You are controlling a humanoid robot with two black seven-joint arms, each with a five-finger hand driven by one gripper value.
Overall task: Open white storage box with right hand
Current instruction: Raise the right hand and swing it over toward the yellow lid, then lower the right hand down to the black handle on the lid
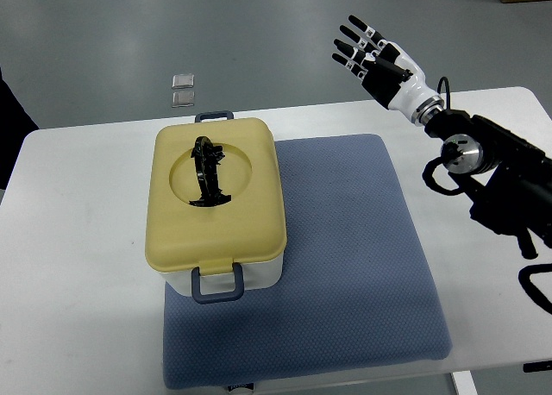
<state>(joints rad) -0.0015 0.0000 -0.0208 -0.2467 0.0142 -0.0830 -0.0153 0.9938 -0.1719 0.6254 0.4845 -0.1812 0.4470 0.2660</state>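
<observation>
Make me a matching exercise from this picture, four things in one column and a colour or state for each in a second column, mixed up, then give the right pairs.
Things:
1. box lid
2. carry handle
3. mat
4. right hand

Descriptions:
A. blue
B. open, raised beyond the table's far edge
C. pale yellow, closed
D. black, lying in the lid's recess

Pairs: 1-C, 2-D, 3-A, 4-B

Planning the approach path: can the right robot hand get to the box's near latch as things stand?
Probably yes. The right robot hand is raised, fingers spread, holding nothing, and only bare blue mat lies between it and the latch.
</observation>
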